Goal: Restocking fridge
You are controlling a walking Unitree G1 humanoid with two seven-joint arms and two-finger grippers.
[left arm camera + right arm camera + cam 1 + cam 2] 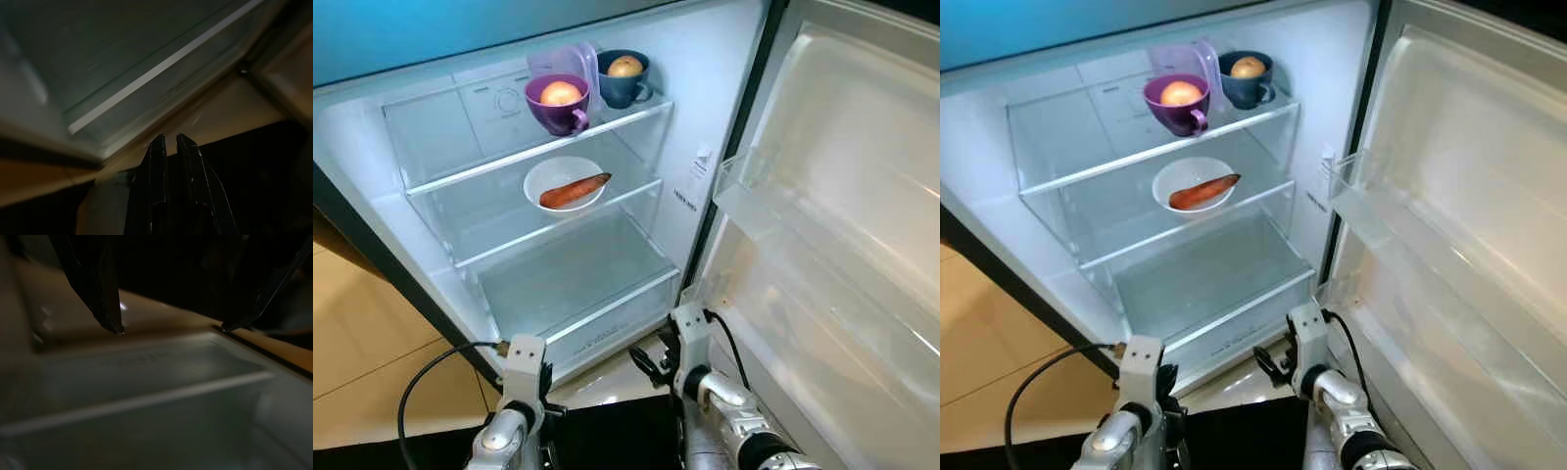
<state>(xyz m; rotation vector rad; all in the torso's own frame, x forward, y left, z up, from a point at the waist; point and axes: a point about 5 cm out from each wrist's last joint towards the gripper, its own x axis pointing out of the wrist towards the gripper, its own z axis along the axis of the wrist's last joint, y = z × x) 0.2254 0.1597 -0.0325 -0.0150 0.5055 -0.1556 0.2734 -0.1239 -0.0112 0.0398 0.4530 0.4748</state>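
The fridge (372, 211) stands open in front of me. On its top glass shelf, a purple cup (558, 106) and a dark blue cup (623, 80) each hold a round yellowish fruit. One shelf lower, a white bowl (565, 183) contains an orange carrot (574, 190). Both arms are low, in front of the bottom drawer (578, 284). My left gripper (168, 139) is shut with nothing in it and points at the drawer's front edge. My right gripper (172, 328) is open and empty, in front of the fridge's bottom edge.
A clear plastic container (570, 65) stands behind the purple cup. The fridge door (842, 225) is swung open on the right, and its shelves hold nothing. Tan floor tiles (362, 333) lie to the left.
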